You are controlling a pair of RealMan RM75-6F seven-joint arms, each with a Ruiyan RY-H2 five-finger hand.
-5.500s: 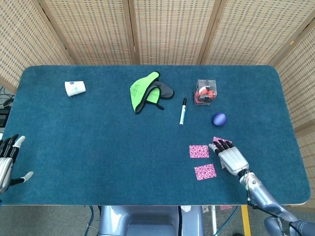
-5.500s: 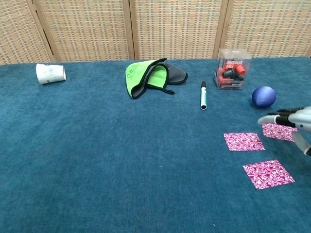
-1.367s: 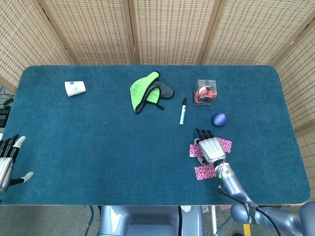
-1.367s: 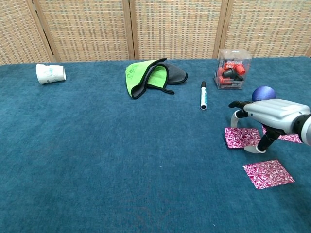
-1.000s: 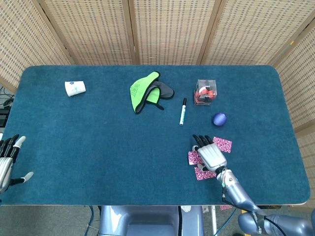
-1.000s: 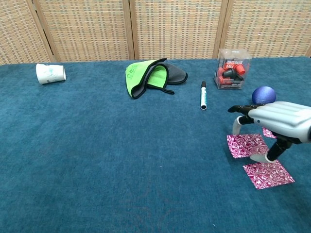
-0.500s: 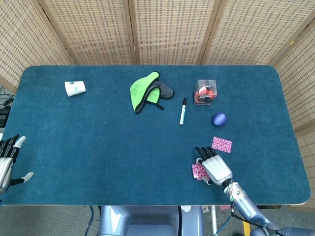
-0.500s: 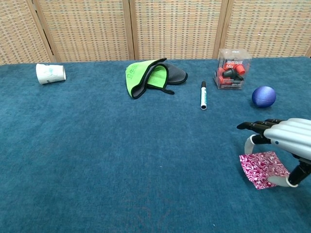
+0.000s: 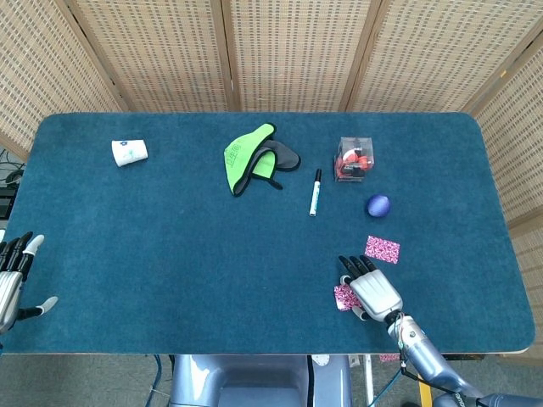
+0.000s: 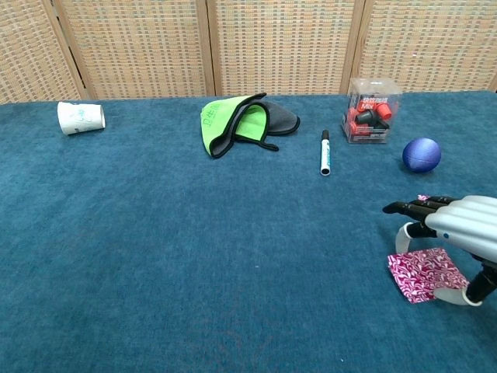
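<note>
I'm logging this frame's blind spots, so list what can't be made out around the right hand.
- Pink patterned card: the right hand covers most of it in the head view; whether the fingers touch it is unclear.
- Second pink card: almost hidden behind that hand in the chest view.
- Left hand: cut off by the head view's edge.

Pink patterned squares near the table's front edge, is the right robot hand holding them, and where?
The right robot hand arches over one of the pink patterned squares, fingertips at its left and right edges. Whether it actually grips it cannot be told.
</note>
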